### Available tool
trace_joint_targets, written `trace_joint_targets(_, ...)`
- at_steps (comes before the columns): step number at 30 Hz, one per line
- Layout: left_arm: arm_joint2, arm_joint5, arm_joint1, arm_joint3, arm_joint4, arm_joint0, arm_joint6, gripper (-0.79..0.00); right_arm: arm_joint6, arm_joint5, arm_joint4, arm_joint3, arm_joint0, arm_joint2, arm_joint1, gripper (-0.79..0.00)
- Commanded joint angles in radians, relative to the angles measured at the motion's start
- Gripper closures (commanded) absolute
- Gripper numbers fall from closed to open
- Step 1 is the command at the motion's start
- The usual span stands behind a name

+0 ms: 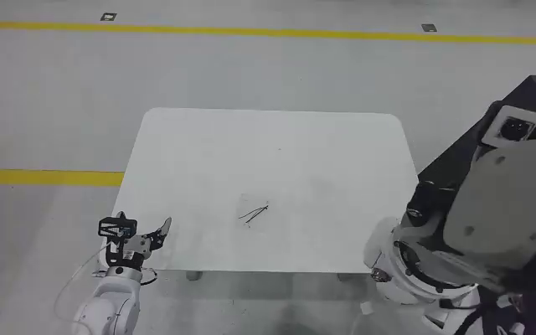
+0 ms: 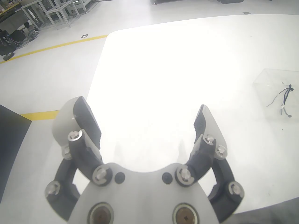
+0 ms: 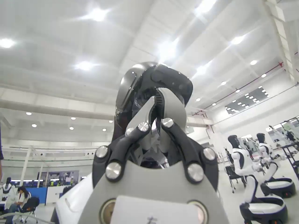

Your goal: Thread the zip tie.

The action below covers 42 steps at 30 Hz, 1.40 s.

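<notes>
Grey floor crossed by yellow lines [image 1: 251, 32] surrounds a white table [image 1: 209, 142] with rounded corners in the top view. The zip tie [image 1: 254, 214] lies on the table around the middle of its width, toward the near edge. It reads as a few thin dark strands crossing each other, set within a faint clear square [image 1: 243, 203]. The left gripper [image 1: 141, 230] sits at the table's near left corner, well apart from the zip tie. In the left wrist view the same gripper [image 2: 146, 122] is released, its two dark-padded fingers [image 2: 86, 117] spread wide over bare white tabletop with nothing between them. Off to the side, the clear square looks like a transparent sheet or bag [image 2: 268, 80]; which of the two, I cannot tell. On it the zip tie [image 2: 283, 96] shows as a dark strand and a pale one crossing, thin and slightly curved, with small knobs at the ends. In the right wrist view the right gripper [image 3: 158, 99] points up toward a ceiling with bright lamps [image 3: 98, 13], its fingers clenched together with nothing visible between them.
</notes>
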Motion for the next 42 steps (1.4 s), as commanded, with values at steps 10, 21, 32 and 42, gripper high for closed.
trace_joint_targets(10,0.0,0.0,0.0,0.0,0.0,0.0,0.0,-0.785,-0.212,0.356,0.008,0.0,-0.057,-0.048,-0.015,0.0)
trace_joint_targets(21,0.0,0.0,0.0,0.0,0.0,0.0,0.0,-0.785,-0.076,0.621,0.167,0.0,-0.052,-0.097,-0.02,0.0)
trace_joint_targets(32,0.0,0.0,0.0,0.0,0.0,0.0,0.0,-0.785,-0.059,0.689,0.356,0.0,-0.049,-0.103,-0.037,0.0)
trace_joint_targets(42,0.0,0.0,0.0,0.0,0.0,0.0,0.0,-0.785,-0.004,0.719,-0.009,0.0,-0.013,-0.108,-0.031,0.0)
